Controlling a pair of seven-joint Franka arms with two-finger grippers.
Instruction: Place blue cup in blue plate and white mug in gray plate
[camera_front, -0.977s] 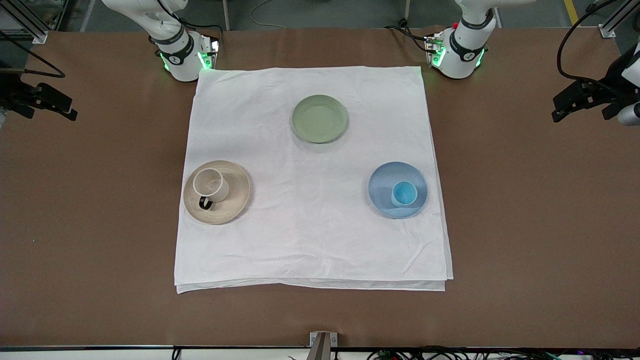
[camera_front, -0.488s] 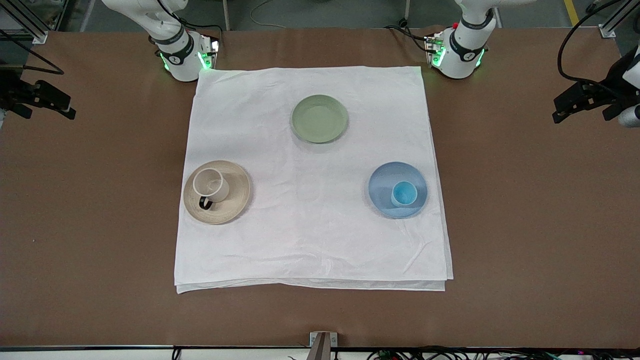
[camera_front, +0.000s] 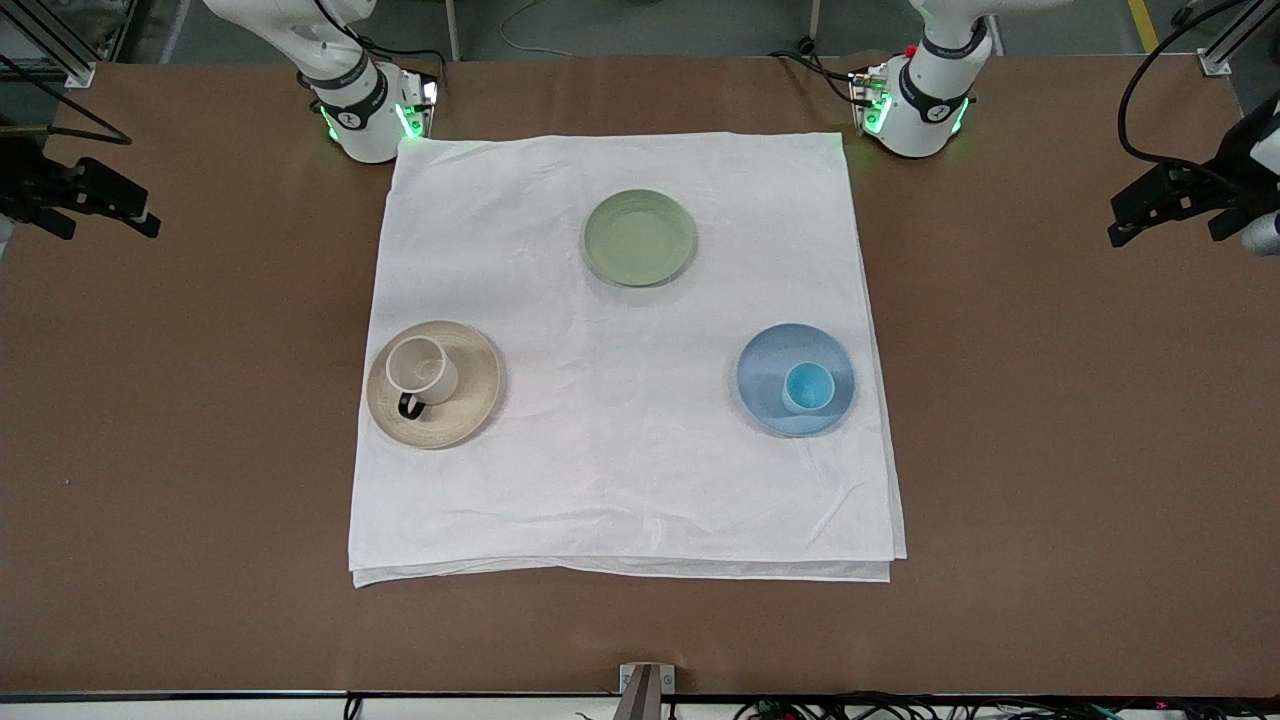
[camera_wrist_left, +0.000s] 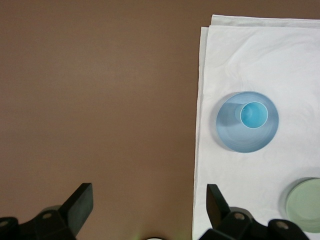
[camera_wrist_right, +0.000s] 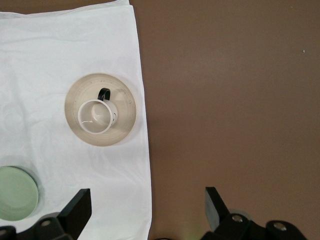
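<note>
Basically the bench (camera_front: 180, 420) is carrying one white cloth (camera_front: 620, 480) with three plates and two cups. White mug (camera_front: 420, 368) is sitting upright in gray plate (camera_front: 478, 398), blue cup (camera_front: 808, 387) in blue plate (camera_front: 765, 370), green plate (camera_front: 639, 237) bare. Left claw (camera_wrist_left: 150, 210) and right claw (camera_wrist_right: 147, 210) are both hanging released over bare bench at their own ends, each well apart from its cup; likely nothing left to move.

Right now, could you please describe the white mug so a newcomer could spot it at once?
On the white cloth lie three plates. The white mug stands on the tan plate toward the right arm's end. Unlike the handleless blue cup, it has a dark loop handle.
</note>
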